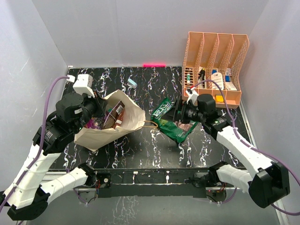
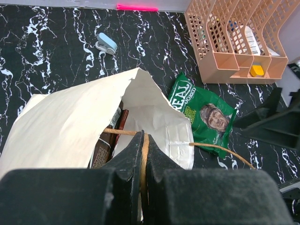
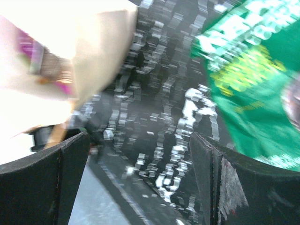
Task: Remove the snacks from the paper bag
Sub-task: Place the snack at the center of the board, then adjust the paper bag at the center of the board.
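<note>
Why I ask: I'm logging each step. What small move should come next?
Probably swing the open right pincer toward the paper bag's mouth: the green packet already lies outside, a brown packet sits inside, and the left pincer pinches the cord handle.

Only legible print: "REAL" in big white caps on the dark green glossy foil packet (image 2: 204,115), left wrist view. Yellow-green word just under it is partly readable, approx. "…OOKED". Top view shows the same packet's white lettering, too small to read; right wrist view is blurred. Fine print on the red-brown foil packet (image 2: 104,147) inside the tan kraft paper bag (image 2: 61,122) is illegible. Labels on the bottles (image 2: 248,40) in the orange plastic divided rack (image 2: 229,61) can't be read.
</note>
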Tool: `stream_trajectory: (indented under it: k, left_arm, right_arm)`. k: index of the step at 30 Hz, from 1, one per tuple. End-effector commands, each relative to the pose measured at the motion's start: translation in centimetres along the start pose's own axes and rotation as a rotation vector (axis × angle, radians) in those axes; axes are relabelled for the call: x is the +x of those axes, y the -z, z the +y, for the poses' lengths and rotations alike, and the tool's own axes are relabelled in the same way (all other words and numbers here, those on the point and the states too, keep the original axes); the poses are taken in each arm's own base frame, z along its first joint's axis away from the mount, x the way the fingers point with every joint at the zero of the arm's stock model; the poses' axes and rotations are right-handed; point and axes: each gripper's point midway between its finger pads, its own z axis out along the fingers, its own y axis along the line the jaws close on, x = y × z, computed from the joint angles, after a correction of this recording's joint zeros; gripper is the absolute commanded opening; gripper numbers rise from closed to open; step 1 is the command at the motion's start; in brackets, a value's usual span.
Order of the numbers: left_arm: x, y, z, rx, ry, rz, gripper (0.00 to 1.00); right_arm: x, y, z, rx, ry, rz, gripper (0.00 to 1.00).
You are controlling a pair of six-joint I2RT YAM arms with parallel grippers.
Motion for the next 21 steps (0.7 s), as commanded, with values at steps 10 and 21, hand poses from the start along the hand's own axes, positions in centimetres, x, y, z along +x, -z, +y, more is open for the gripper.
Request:
stream_trajectory:
  k: [10, 21]
  left_arm:
    - [-1.3, -0.3, -0.5, 0.003, 0.023, -0.04, 0.0]
    - [-1.6, -6.4, 2.1, -0.238, -0.064, -0.046, 0.0]
  right_arm:
    - [1.8, -0.6, 11.2, -0.264, -0.23, 0.057, 0.87]
    - [4.8, -3.1, 14.6, -0.333, -0.233, 0.137, 0.24]
